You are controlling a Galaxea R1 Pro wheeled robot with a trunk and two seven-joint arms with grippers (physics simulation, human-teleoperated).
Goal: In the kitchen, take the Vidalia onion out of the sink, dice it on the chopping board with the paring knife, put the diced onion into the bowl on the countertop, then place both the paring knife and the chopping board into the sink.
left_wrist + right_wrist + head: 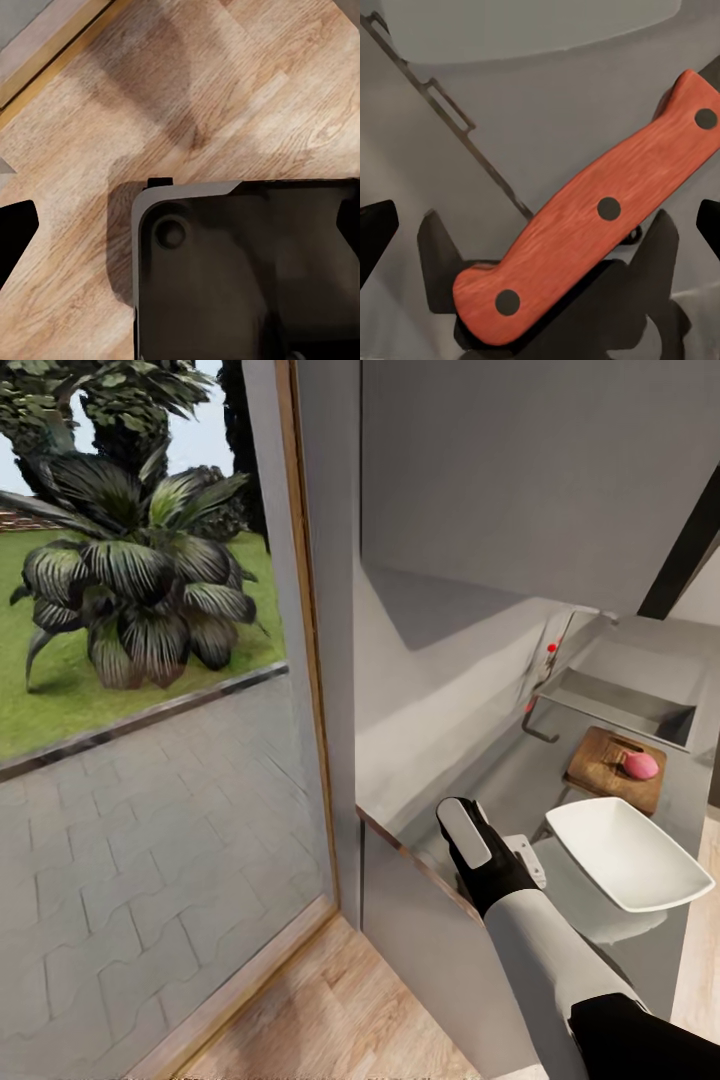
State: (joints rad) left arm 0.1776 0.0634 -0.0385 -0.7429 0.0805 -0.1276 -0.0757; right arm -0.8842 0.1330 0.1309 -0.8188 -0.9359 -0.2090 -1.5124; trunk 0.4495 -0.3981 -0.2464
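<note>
The paring knife (600, 210) lies on the grey countertop (500, 780), its red riveted handle between the wide-apart fingers of my right gripper (540, 229), which is open. In the head view my right gripper (465, 825) hovers over the counter's near end and covers the knife. Beside it stands the white bowl (630, 850). Beyond the bowl the brown chopping board (600, 770) carries the pinkish onion (640, 765). The sink (630, 705) with its tap and red knob (550, 649) lies behind the board. My left gripper (182, 229) hangs open over the wooden floor.
A glass door (150, 660) with a wooden frame fills the left, showing a paved patio and palms. A grey wall (450, 640) runs along the counter's back. My dark base (247, 277) sits on the plank floor (225, 97) under the left gripper.
</note>
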